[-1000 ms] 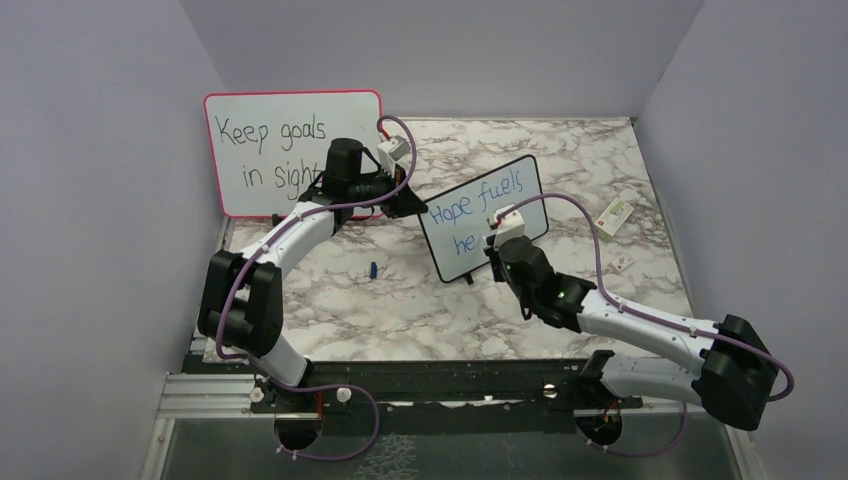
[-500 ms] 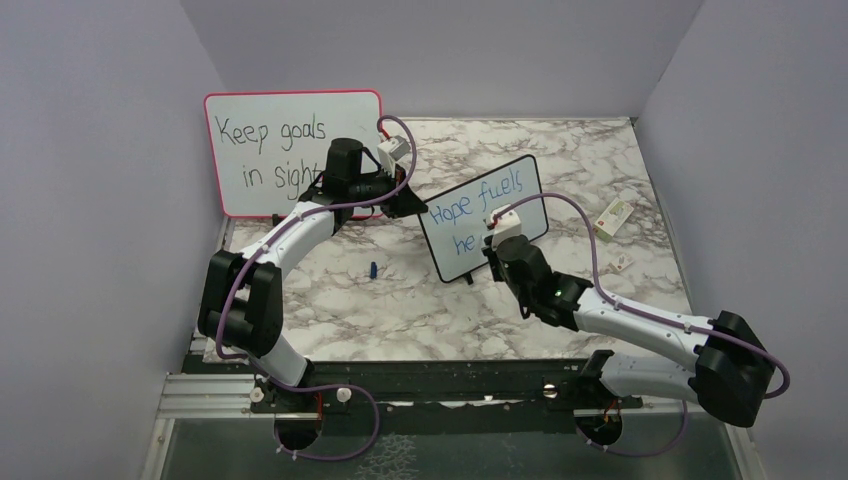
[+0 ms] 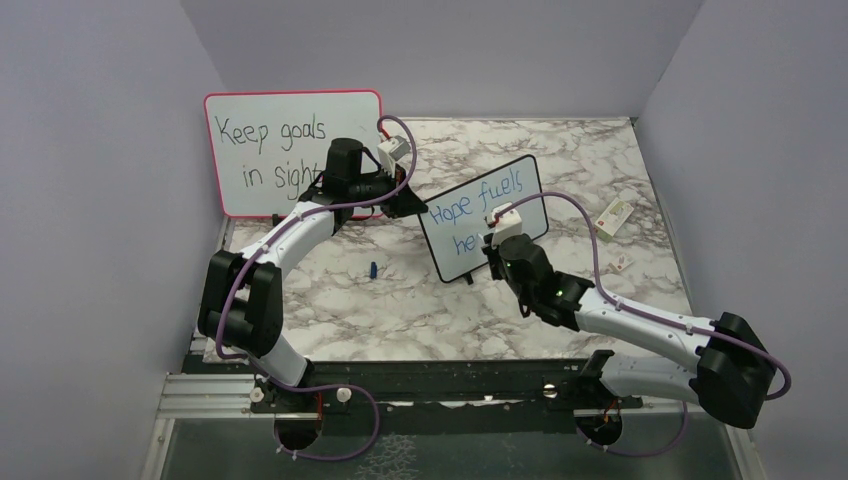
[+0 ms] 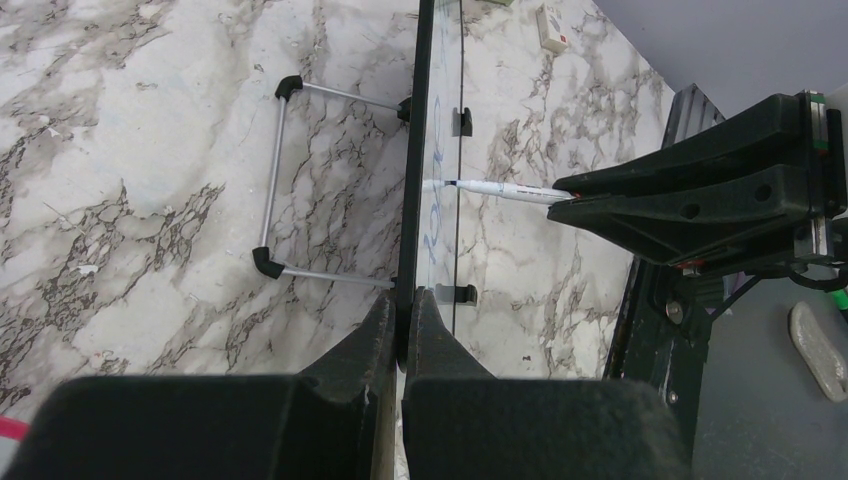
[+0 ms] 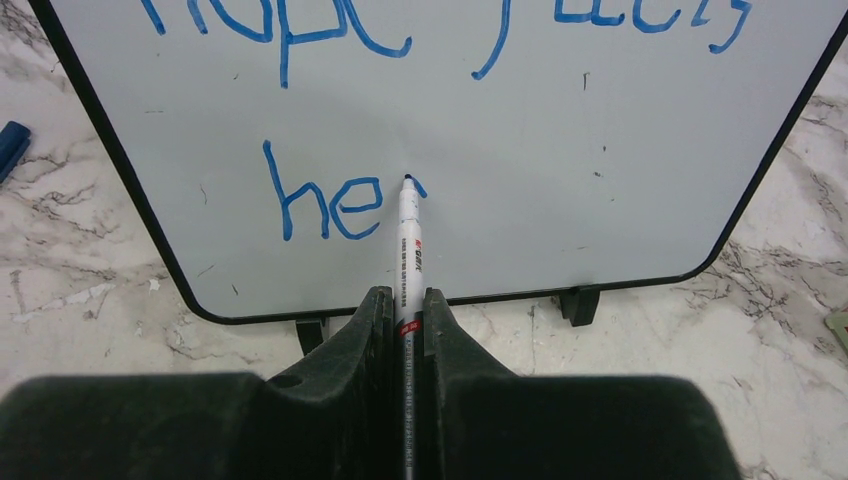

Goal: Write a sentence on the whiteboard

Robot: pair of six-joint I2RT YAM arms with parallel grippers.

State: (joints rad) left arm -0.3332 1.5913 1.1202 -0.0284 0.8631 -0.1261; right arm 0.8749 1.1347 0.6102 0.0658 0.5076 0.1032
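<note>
The small black-framed whiteboard (image 3: 455, 228) stands near the table's middle, also in the right wrist view (image 5: 560, 150) and edge-on in the left wrist view (image 4: 410, 190). Blue handwriting (image 5: 330, 200) reads "Hope fuels" and below it "he" plus a started stroke. My left gripper (image 4: 402, 305) is shut on the board's frame at its upper left edge. My right gripper (image 5: 405, 305) is shut on a white marker (image 5: 408, 235) whose tip touches the board just right of "he". The marker also shows in the left wrist view (image 4: 500, 190).
A larger pink-framed board (image 3: 270, 150) with black handwriting stands at the back left. A blue marker cap (image 3: 372, 269) lies on the marble table left of the small board. Small white items (image 3: 613, 213) lie at the right.
My right gripper with the marker has shifted slightly along the second line, and a short new stroke shows after "he". The left arm has not moved.
</note>
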